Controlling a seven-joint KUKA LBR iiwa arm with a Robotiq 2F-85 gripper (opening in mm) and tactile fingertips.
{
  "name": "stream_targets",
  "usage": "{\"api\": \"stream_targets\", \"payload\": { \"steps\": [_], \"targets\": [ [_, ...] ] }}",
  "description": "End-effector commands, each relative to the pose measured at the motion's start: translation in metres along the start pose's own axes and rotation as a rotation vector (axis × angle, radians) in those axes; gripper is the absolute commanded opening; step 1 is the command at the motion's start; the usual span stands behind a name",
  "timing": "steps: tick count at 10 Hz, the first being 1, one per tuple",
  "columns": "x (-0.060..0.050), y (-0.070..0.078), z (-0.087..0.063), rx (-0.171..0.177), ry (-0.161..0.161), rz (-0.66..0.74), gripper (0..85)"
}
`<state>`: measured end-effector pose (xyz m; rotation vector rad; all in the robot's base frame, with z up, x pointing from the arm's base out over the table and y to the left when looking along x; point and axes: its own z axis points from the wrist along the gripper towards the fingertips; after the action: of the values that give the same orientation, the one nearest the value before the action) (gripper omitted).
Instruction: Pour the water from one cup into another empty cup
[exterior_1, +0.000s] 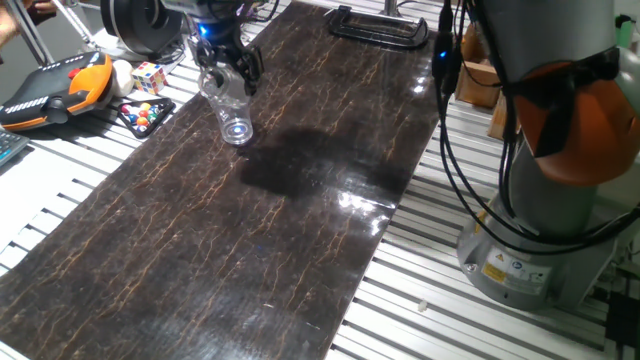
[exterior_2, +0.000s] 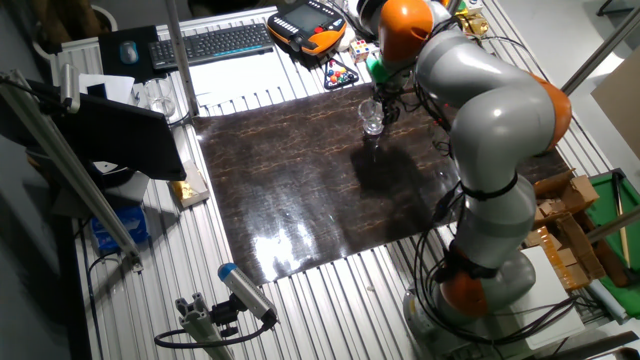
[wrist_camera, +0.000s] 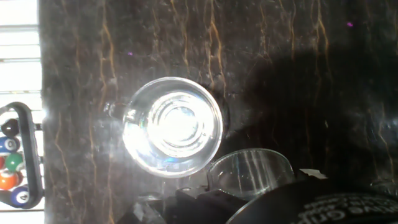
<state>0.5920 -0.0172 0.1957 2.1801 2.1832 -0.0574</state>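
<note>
**A:** Where is the tool (exterior_1: 226, 80)?

**B:** At the far end of the dark marbled mat (exterior_1: 250, 250), above the two clear vessels. It is clenched on the short glass (exterior_1: 215, 88), with a dark finger on either side of it.

**A:** Is that glass on the mat?

**B:** No, it is held up off it. In the hand view its rim (wrist_camera: 252, 173) shows at the bottom edge, close against the tool body, and it nearly meets the rim of the tall cup (wrist_camera: 173, 127).

**A:** And the tall cup?

**B:** It stands upright on the mat (exterior_1: 237, 125), just below and beside the held glass. From above, its mouth is open and bright rings show at its base.

**A:** Is there water in either one?

**B:** I cannot tell. Both are clear and the glare is strong.

**A:** Is the short glass tilted?

**B:** I cannot say from these views. In the other fixed view the two vessels blur into one glint (exterior_2: 372, 120) under the arm's wrist.

**A:** What else is on the bench (exterior_1: 60, 200)?

**B:** An orange and black handheld pendant (exterior_1: 60, 85), a colour cube (exterior_1: 150, 77) and a rack of small coloured balls (exterior_1: 145, 112) all lie beside the mat, near the cups. A black tray-like frame lies at the mat's far edge.
</note>
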Motion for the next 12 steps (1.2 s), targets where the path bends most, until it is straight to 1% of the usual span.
{"api": "stream_targets", "payload": {
  "steps": [1, 3, 4, 5, 6, 8, 9, 10, 11, 12],
  "targets": [
    [0.000, 0.000, 0.000, -0.009, 0.000, 0.005, 0.7],
    [0.000, 0.000, 0.000, -0.013, 0.001, 0.022, 0.7],
    [0.000, 0.000, 0.000, -0.013, 0.025, 0.033, 0.7],
    [0.000, 0.000, 0.000, -0.008, 0.034, 0.041, 0.7],
    [0.004, 0.000, 0.000, -0.005, 0.037, 0.044, 0.7],
    [0.028, 0.001, -0.005, 0.006, 0.053, 0.053, 0.7],
    [0.043, 0.002, -0.006, 0.009, 0.047, 0.048, 0.7],
    [0.055, 0.004, -0.007, 0.012, 0.044, 0.045, 0.7],
    [0.066, 0.006, -0.004, 0.014, 0.046, 0.042, 0.7],
    [0.078, 0.006, 0.000, 0.011, 0.055, 0.039, 0.7]
  ]
}}
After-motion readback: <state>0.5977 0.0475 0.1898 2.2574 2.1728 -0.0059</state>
